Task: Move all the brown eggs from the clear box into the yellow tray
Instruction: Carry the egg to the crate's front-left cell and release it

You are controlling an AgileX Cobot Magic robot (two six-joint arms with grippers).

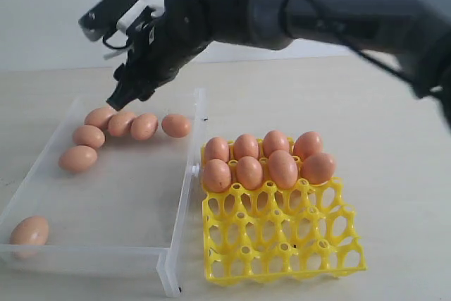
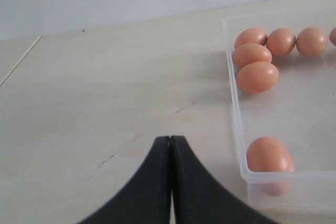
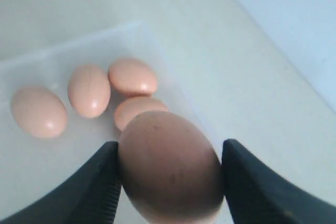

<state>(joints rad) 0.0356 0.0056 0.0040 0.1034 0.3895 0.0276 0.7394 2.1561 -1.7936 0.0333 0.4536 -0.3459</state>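
Observation:
My right gripper (image 1: pixel 116 100) reaches across over the far end of the clear box (image 1: pixel 182 230). In the right wrist view the right gripper (image 3: pixel 170 145) is shut on a brown egg (image 3: pixel 170 174), held above other eggs (image 3: pixel 89 90) lying in the box. The arm hides the held egg in the exterior view. Several brown eggs (image 1: pixel 144 126) lie near the box's far end and one egg (image 1: pixel 29 230) sits alone in the near left corner. The yellow tray (image 1: pixel 282 244) holds two back rows of eggs (image 1: pixel 249 172). My left gripper (image 2: pixel 170 138) is shut and empty over bare table beside the box (image 2: pixel 234 93).
The box's right wall (image 1: pixel 194 146) stands close against the tray's left edge. The tray's front cups (image 1: pixel 296 234) hold nothing. Pale tabletop (image 1: pixel 394 174) stretches right of the tray, and a white wall (image 1: pixel 42 5) closes the back.

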